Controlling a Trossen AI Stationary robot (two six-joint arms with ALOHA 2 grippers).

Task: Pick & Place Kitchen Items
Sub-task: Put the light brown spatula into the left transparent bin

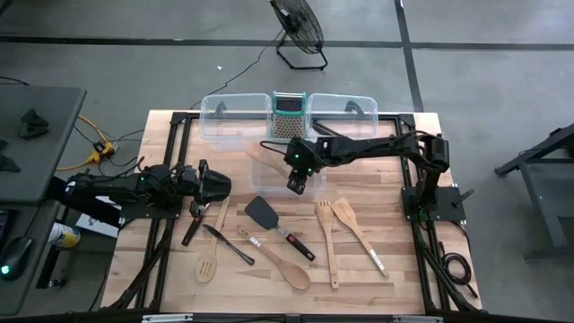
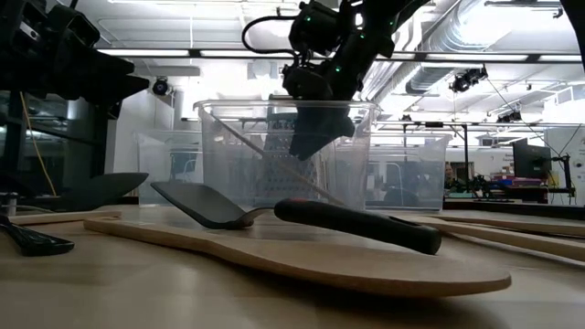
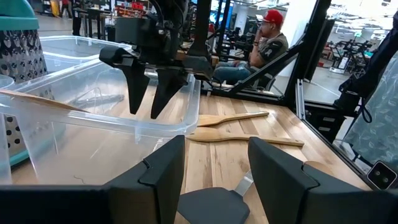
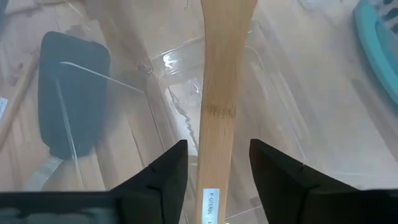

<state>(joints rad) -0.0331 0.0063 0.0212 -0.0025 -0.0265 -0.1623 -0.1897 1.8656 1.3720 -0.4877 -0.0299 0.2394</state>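
My right gripper point(image 1: 297, 186) hangs open over a clear plastic bin point(image 1: 269, 166) in the middle of the table, tipped steeply down. A light wooden utensil point(image 4: 221, 93) lies slanted inside that bin. In the right wrist view its handle runs between the fingers with a gap on each side. The left wrist view shows these fingers point(image 3: 134, 93) apart with nothing between them, and the utensil point(image 3: 37, 102) resting in the bin. My left gripper point(image 1: 224, 186) waits open and level at the table's left. More kitchen items lie on the near half of the table.
A black turner point(image 1: 263, 213), wooden spoon point(image 1: 282, 267), wooden fork point(image 1: 327, 242), wooden spatula point(image 1: 354, 229), slotted spoon point(image 1: 209, 256) and black tools point(image 1: 224, 242) lie on the table. Two clear bins point(image 1: 235, 115) and a teal-topped grater point(image 1: 289, 115) stand at the far edge.
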